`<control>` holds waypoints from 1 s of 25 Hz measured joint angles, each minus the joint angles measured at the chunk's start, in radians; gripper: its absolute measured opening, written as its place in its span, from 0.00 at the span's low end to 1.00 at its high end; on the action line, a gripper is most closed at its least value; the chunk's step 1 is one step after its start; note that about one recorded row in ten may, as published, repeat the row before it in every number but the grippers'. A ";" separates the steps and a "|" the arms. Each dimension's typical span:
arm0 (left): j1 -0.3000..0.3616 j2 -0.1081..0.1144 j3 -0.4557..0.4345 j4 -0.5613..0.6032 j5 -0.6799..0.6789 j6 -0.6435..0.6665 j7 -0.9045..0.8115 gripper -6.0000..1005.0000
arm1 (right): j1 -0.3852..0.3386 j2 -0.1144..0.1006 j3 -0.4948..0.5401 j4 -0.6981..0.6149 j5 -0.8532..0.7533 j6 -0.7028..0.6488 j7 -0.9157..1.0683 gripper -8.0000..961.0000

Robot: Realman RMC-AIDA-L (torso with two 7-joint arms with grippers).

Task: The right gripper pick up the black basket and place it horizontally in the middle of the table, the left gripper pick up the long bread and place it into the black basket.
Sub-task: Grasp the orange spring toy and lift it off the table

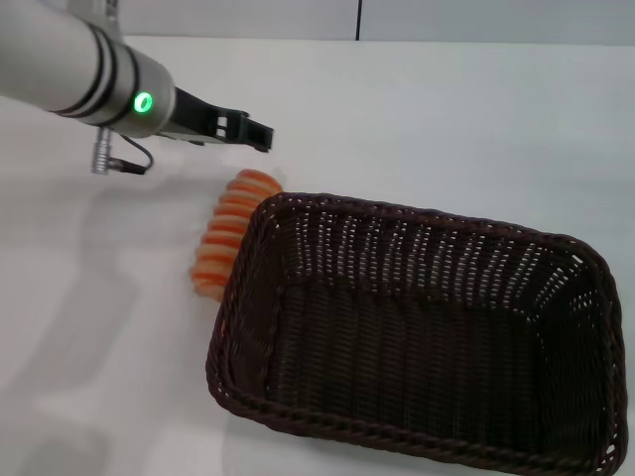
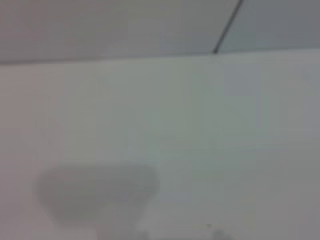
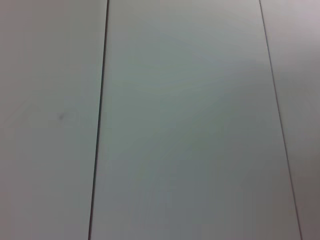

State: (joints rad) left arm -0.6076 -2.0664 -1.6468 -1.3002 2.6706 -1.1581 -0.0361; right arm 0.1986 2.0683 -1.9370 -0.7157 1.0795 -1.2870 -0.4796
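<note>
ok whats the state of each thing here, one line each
black basket: upright on the table, lying crosswise, nothing inside
long bread: flat on the table, outside the basket, against its left rim, not held
left claw: in the air just beyond the bread's far end, holding nothing
right claw: not in view
table: white top carrying the basket and the bread

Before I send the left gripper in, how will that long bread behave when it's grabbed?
The long bread lies flat against the black basket wall, so it may not roll that way. Rounded ends suggest it could pivot. Its ridges probably help the left gripper hold.
</note>
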 joint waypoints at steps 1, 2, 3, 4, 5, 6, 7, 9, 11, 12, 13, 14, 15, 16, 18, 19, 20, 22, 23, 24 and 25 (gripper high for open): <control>-0.014 -0.001 0.005 0.019 -0.002 -0.001 -0.007 0.86 | 0.001 -0.001 0.000 0.008 -0.001 -0.001 0.012 0.41; -0.043 -0.001 0.012 0.059 -0.004 -0.011 -0.020 0.86 | 0.001 -0.003 0.000 0.010 -0.001 -0.002 0.019 0.41; -0.043 -0.001 0.012 0.059 -0.004 -0.011 -0.020 0.85 | 0.001 -0.003 0.000 0.010 -0.001 -0.002 0.019 0.41; -0.065 -0.002 0.014 0.084 -0.006 -0.019 -0.029 0.85 | 0.004 -0.006 0.000 0.018 -0.002 -0.005 0.037 0.40; -0.065 -0.002 0.014 0.084 -0.006 -0.019 -0.029 0.85 | 0.004 -0.006 0.000 0.018 -0.002 -0.005 0.037 0.40; -0.079 -0.002 0.018 0.103 -0.006 -0.024 -0.037 0.85 | 0.008 -0.011 0.000 0.028 -0.002 -0.006 0.054 0.40; -0.091 -0.003 0.021 0.115 -0.007 -0.025 -0.041 0.85 | 0.008 -0.011 0.000 0.028 -0.002 -0.006 0.054 0.40; -0.119 -0.003 0.028 0.162 -0.008 -0.022 -0.047 0.85 | 0.012 -0.015 0.000 0.038 -0.002 -0.007 0.073 0.40; -0.132 -0.003 0.029 0.191 -0.008 -0.015 -0.048 0.85 | 0.012 -0.016 0.000 0.040 -0.003 -0.008 0.077 0.40; -0.132 -0.003 0.029 0.191 -0.008 -0.015 -0.048 0.85 | 0.013 -0.016 0.000 0.041 -0.007 -0.009 0.079 0.40; -0.138 -0.003 0.030 0.206 -0.008 -0.008 -0.049 0.85 | 0.013 -0.016 0.000 0.042 -0.011 -0.009 0.081 0.40; -0.142 -0.003 0.032 0.224 -0.008 0.002 -0.049 0.85 | 0.013 -0.016 0.003 0.042 -0.020 -0.009 0.082 0.40; -0.142 -0.003 0.032 0.224 -0.008 0.002 -0.049 0.85 | 0.013 -0.016 0.003 0.042 -0.020 -0.009 0.082 0.40; -0.144 -0.003 0.034 0.232 -0.008 0.008 -0.049 0.84 | 0.013 -0.016 0.003 0.042 -0.023 -0.009 0.083 0.40; -0.148 -0.003 0.039 0.253 -0.008 0.020 -0.050 0.84 | 0.014 -0.017 0.004 0.042 -0.025 -0.009 0.083 0.41; -0.153 -0.003 0.041 0.271 -0.008 0.027 -0.047 0.84 | 0.014 -0.017 0.004 0.040 -0.026 -0.009 0.083 0.41; -0.153 -0.003 0.041 0.271 -0.008 0.027 -0.047 0.84 | 0.014 -0.017 0.004 0.040 -0.026 -0.009 0.083 0.41; -0.160 -0.003 0.045 0.295 -0.009 0.037 -0.043 0.84 | 0.016 -0.019 0.004 0.038 -0.027 -0.009 0.084 0.41; -0.162 -0.004 0.049 0.304 -0.010 0.043 -0.041 0.84 | 0.017 -0.020 0.004 0.037 -0.027 -0.009 0.084 0.40; -0.163 -0.004 0.052 0.308 -0.011 0.047 -0.041 0.84 | 0.020 -0.021 0.004 0.036 -0.027 -0.009 0.084 0.40; -0.164 -0.004 0.055 0.312 -0.012 0.051 -0.041 0.84 | 0.020 -0.021 0.004 0.036 -0.027 -0.009 0.084 0.40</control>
State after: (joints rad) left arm -0.7716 -2.0706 -1.5916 -0.9881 2.6591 -1.1071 -0.0769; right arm 0.2190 2.0472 -1.9327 -0.6799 1.0523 -1.2956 -0.3958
